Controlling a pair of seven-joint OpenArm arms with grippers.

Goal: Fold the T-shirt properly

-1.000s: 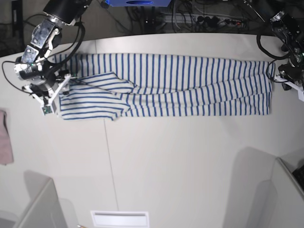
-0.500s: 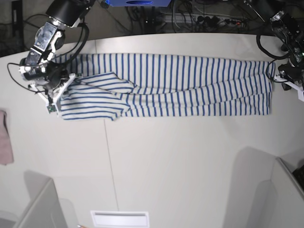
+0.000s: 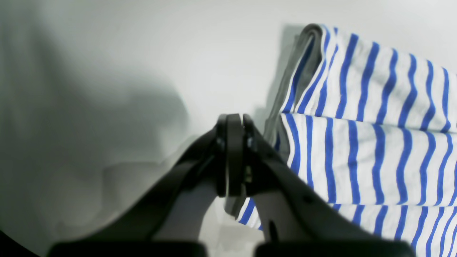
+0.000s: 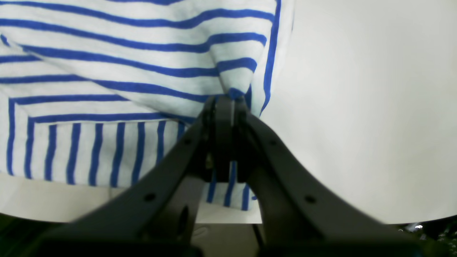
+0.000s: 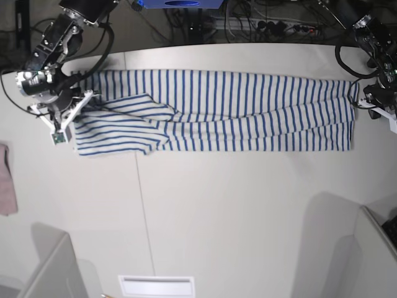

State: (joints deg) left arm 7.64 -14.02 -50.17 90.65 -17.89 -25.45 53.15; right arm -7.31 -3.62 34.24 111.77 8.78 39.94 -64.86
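The white T-shirt (image 5: 248,112) with thin blue stripes lies stretched in a long band across the far half of the table (image 5: 217,205), with a sleeve folded over at its left end (image 5: 124,124). At that left end my right gripper (image 5: 64,121) is shut on a pinch of the striped cloth (image 4: 232,76); in the right wrist view its jaws (image 4: 225,101) meet with fabric bunched at the tips. My left gripper (image 5: 371,103) sits at the shirt's right edge, shut (image 3: 230,123), with the raised hem (image 3: 285,107) running in beside its fingers.
A pink cloth (image 5: 5,180) lies at the table's left edge. Grey bin corners stand at the front left (image 5: 49,273) and front right (image 5: 372,248), with a white slot (image 5: 156,285) between them. Cables (image 5: 260,25) run behind the table's back edge.
My right gripper has shut on the shirt's left end and shifted slightly up and left, tugging the cloth there. The left arm has not moved.
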